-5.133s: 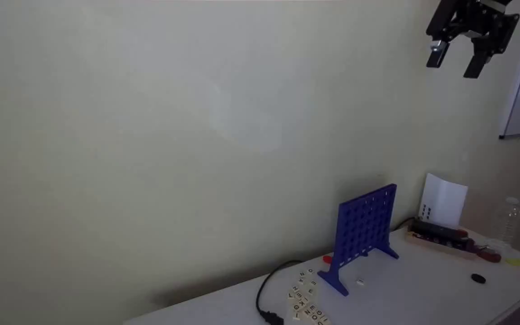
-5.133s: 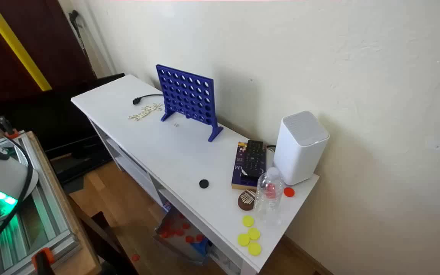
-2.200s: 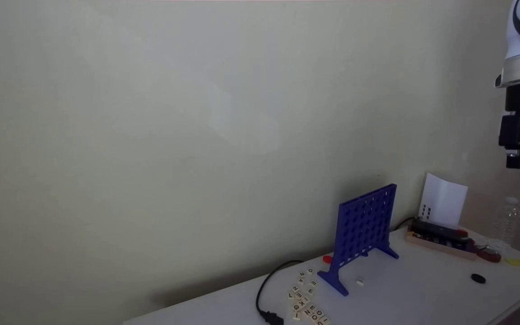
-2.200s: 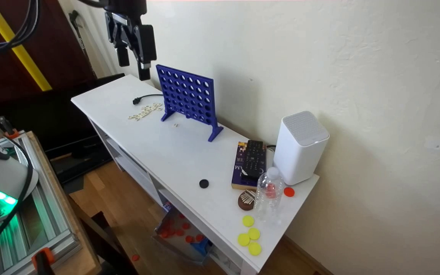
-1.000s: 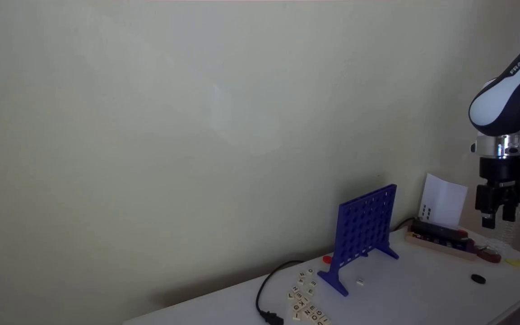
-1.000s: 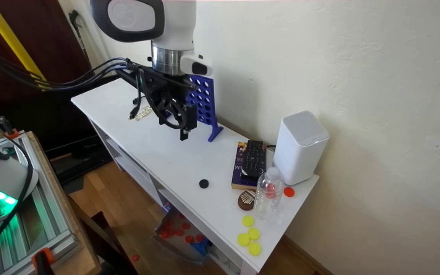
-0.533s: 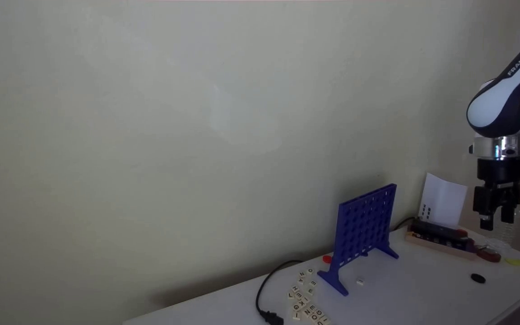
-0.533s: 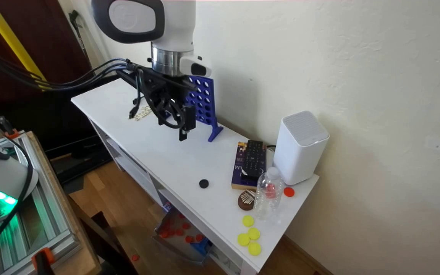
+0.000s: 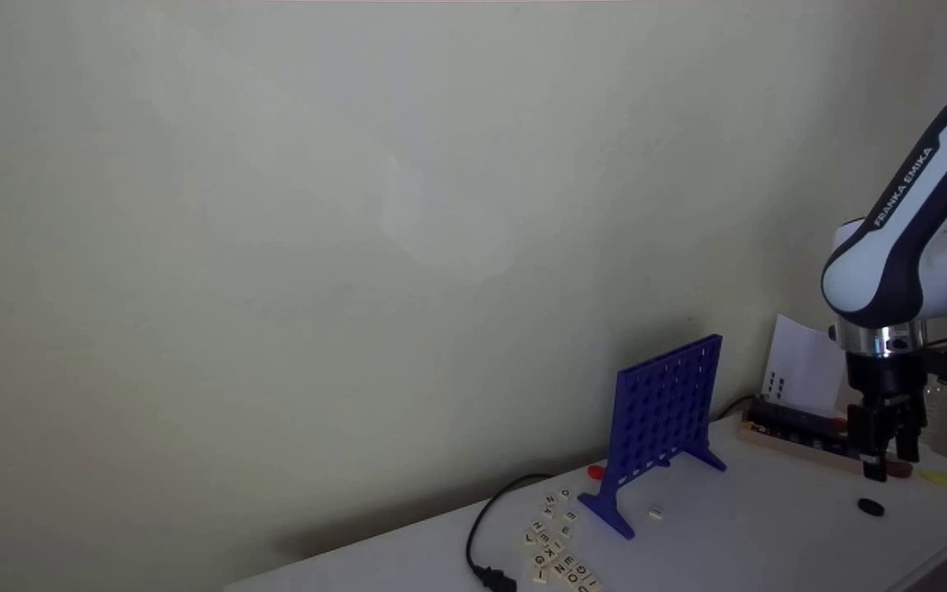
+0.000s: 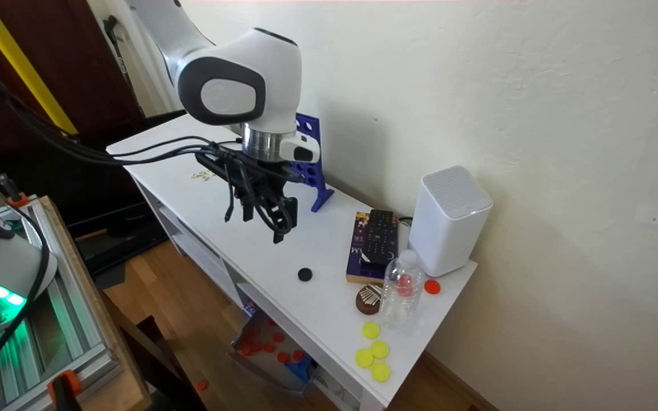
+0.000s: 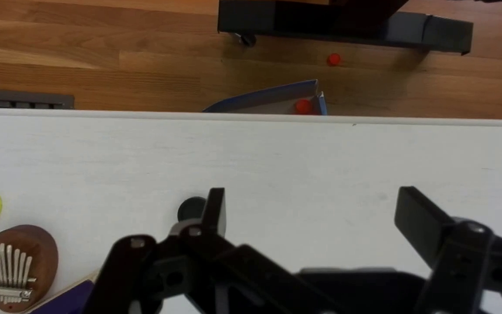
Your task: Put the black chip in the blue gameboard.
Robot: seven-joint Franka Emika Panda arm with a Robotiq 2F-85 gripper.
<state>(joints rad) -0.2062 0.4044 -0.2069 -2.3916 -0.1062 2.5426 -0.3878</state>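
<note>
Behind everything stretches a pale wall (image 10: pixel 563 114), with a long white table (image 10: pixel 317 245) along it. Over the table bends a white-and-black robot arm (image 10: pixel 280 74), hiding part of the upright blue plastic gameboard (image 10: pixel 319 178) in an exterior view. With the board as clock centre there, a tall white box (image 10: pixel 449 231) stands at four o'clock. At seven I see the black two-fingered gripper (image 10: pixel 263 228), fingers spread wide, white tabletop showing between them. Five o'clock has a clear plastic bottle (image 10: pixel 400 302) and a dark purple book (image 10: pixel 356 251) bearing a long black remote (image 10: pixel 379 240). Four round yellow discs (image 10: pixel 364 358) lie between five and six. At six, the round black chip (image 10: pixel 305 274) lies flat on the table, well apart from the board; in the wrist view, at nine o'clock from the gap, a finger partly hides it.
</note>
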